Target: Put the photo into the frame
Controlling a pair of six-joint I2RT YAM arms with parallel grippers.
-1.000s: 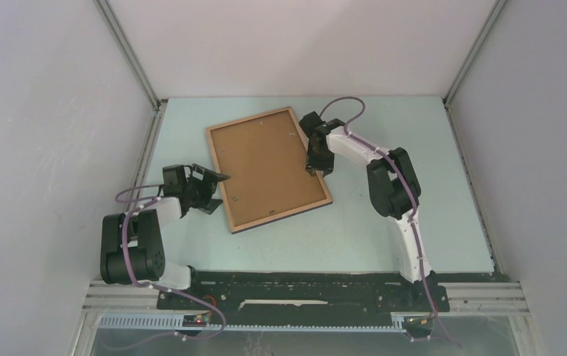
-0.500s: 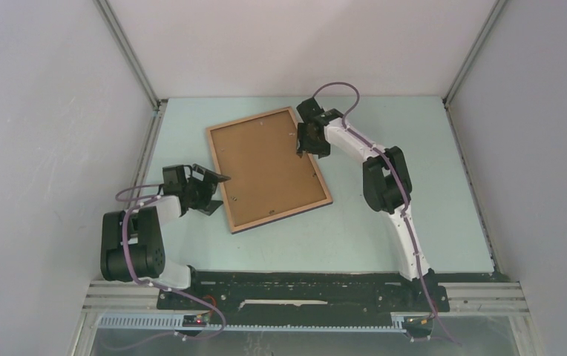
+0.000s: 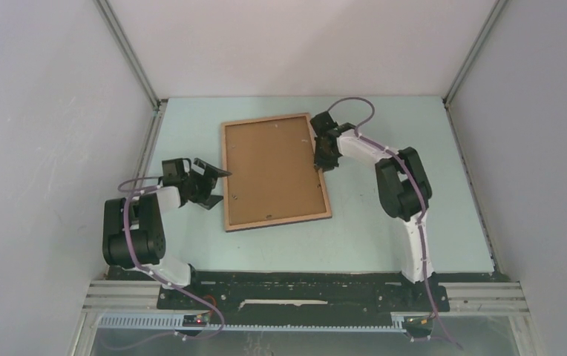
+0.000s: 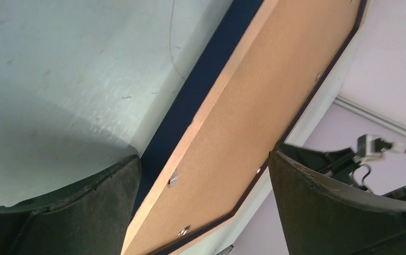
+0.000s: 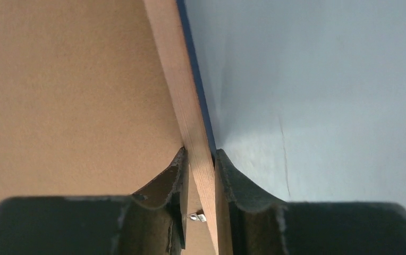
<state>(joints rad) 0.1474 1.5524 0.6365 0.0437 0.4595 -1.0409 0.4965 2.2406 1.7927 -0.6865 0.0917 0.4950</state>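
The frame point(image 3: 277, 219) lies back-up on the pale table, its wood face upward. The photo point(image 3: 271, 169) sits inside it, showing only its brown fibreboard back. My right gripper point(image 3: 320, 153) is shut on the frame's right rail. In the right wrist view the wooden rail point(image 5: 177, 79) runs between the fingers point(image 5: 227, 175), with the photo's back point(image 5: 68, 79) to its left. My left gripper point(image 3: 221, 187) stands open just off the frame's left edge. From the left wrist the gripper point(image 4: 203, 156) spans the frame's navy side point(image 4: 198, 85) and the board point(image 4: 275, 90) without touching.
The pale green table point(image 3: 384, 222) is boxed in by grey walls on the left, right and back. A black base rail point(image 3: 303, 293) runs along the near edge.
The frame has turned clockwise and now lies nearly square to the table. My right gripper moved along its right rail and closed on it. The left gripper shifted slightly, staying open.
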